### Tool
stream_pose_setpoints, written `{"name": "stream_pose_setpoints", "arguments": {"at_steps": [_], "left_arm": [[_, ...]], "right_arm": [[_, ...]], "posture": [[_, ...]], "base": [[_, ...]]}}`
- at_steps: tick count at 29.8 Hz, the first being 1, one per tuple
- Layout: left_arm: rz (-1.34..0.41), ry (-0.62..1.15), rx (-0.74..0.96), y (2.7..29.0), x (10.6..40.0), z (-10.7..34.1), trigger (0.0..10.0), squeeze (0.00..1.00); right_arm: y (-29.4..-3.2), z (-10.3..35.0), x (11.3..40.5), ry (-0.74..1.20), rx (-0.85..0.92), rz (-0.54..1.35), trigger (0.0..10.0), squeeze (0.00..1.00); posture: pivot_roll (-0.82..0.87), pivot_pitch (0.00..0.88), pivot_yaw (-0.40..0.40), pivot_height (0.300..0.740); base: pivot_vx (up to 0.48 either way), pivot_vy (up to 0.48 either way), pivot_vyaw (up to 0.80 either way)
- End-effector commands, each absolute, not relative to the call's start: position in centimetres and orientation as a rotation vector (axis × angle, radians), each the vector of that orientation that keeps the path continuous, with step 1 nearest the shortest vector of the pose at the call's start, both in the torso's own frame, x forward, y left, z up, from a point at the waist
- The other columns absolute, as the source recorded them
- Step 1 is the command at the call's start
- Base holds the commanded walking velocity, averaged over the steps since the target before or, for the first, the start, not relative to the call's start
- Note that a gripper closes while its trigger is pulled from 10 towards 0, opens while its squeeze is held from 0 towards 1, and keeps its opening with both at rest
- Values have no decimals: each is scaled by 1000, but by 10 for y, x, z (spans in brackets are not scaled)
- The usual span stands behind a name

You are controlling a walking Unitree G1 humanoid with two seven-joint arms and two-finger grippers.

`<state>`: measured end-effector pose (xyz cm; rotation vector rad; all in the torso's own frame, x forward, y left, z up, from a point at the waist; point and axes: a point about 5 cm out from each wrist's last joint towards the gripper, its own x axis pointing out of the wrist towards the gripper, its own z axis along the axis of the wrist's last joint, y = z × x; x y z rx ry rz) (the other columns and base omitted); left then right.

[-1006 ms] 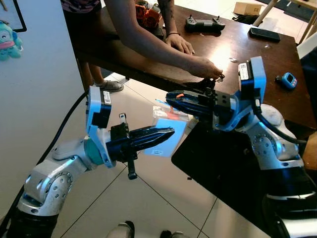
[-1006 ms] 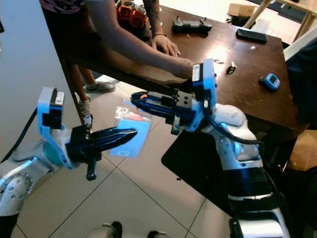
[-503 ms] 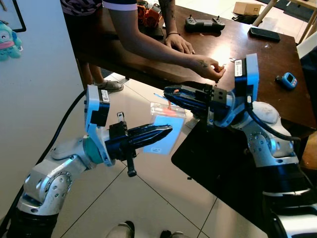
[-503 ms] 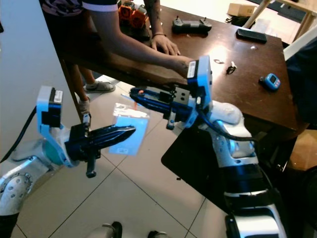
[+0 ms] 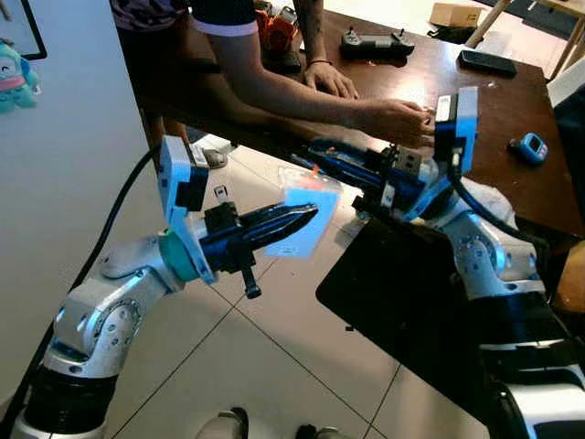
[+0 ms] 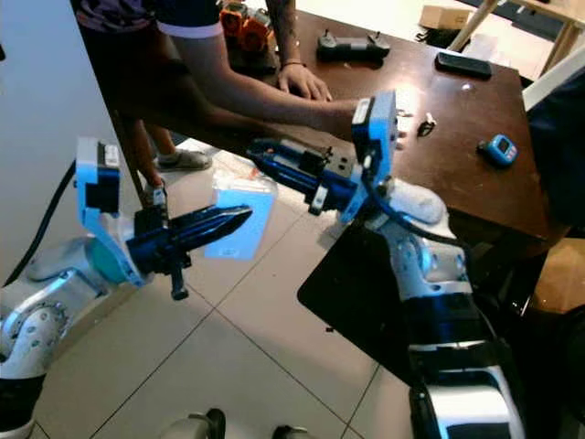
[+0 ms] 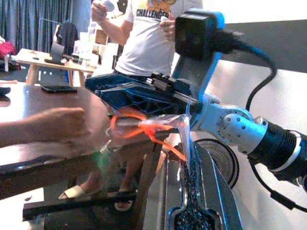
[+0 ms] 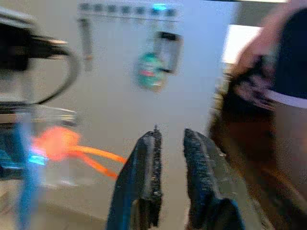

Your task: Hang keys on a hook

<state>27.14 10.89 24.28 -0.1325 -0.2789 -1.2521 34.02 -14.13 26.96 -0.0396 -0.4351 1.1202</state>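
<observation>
My left gripper (image 5: pixel 309 216) is shut on a clear plastic bag (image 5: pixel 307 196) that holds a blue card and an orange cord (image 7: pixel 139 129). It holds the bag over the tiled floor, beside the brown table (image 5: pixel 498 114). My right gripper (image 5: pixel 317 146) reaches in just above the bag's top edge. Its fingers (image 8: pixel 148 158) stand a narrow gap apart with nothing between them. On the white wall runs a rail of hooks (image 8: pixel 120 8) with a green thing (image 8: pixel 150 72) hanging from it. Small dark key-like bits (image 6: pixel 426 124) lie on the table by a person's hand (image 5: pixel 398 114).
The person rests one hand on the table and reaches across it with the other arm. On the table lie a controller (image 5: pixel 377 41), a phone (image 5: pixel 489 62) and a small blue device (image 5: pixel 530 148). A black panel (image 5: pixel 402 293) stands under the table, and a plush toy (image 5: pixel 14 78) hangs on the wall.
Both arms have risen a little, and the bag with them. The right gripper now sits higher, against the table edge. The person's hand slid right along the tabletop.
</observation>
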Motion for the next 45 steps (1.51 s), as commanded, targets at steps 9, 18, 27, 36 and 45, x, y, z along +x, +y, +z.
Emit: {"name": "stream_pose_setpoints", "arguments": {"at_steps": [9, 18, 27, 36, 45], "left_arm": [[-1228, -330, -100, 107, 273, 250, 0, 0], [-1142, -426, -102, 113, 281, 269, 0, 0], [-1017, -536, -92, 121, 291, 293, 0, 0], [-993, -561, -92, 119, 292, 298, 0, 0], [-1081, -534, -56, 106, 283, 290, 0, 0]], "right_arm": [[-148, 271, 342, -470, 0, 1059, 10000, 965], [-148, 263, 336, -464, 39, 1079, 10000, 918], [-144, 234, 321, -439, 296, 1165, 10000, 0], [-141, 225, 320, -426, 364, 1163, 10000, 0], [-142, 232, 323, -463, 441, 1117, 10000, 0]], "posture": [[58, 78, -5, 740], [58, 81, -7, 740], [55, 89, -6, 740], [56, 94, -6, 740], [56, 99, -10, 740]], "base": [[0, 0, 0], [0, 0, 0], [0, 0, 0], [0, 0, 0], [0, 0, 0]]}}
